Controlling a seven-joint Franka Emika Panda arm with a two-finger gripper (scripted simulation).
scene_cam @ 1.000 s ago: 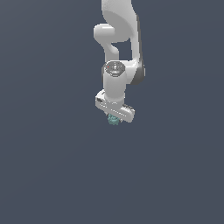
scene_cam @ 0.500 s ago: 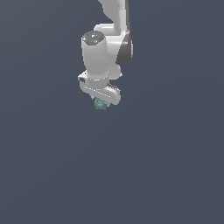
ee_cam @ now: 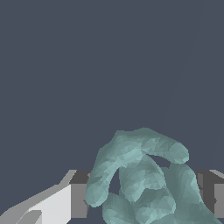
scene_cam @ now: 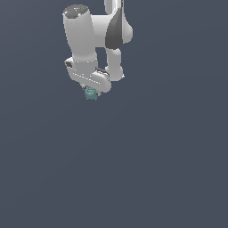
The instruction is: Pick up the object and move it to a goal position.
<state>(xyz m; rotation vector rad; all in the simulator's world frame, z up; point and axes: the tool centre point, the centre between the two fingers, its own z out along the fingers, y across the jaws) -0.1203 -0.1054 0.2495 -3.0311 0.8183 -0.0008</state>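
We are clamping the jaws (scene_cam: 92, 91) on the green lump (scene_cam: 91, 93), carrying it steadily so it cannot slip.

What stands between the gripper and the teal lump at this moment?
Nothing visible does. The teal lump sits right at the tips of the gripper, and the wrist view shows it between the fingers. No goal marker shows in either view.
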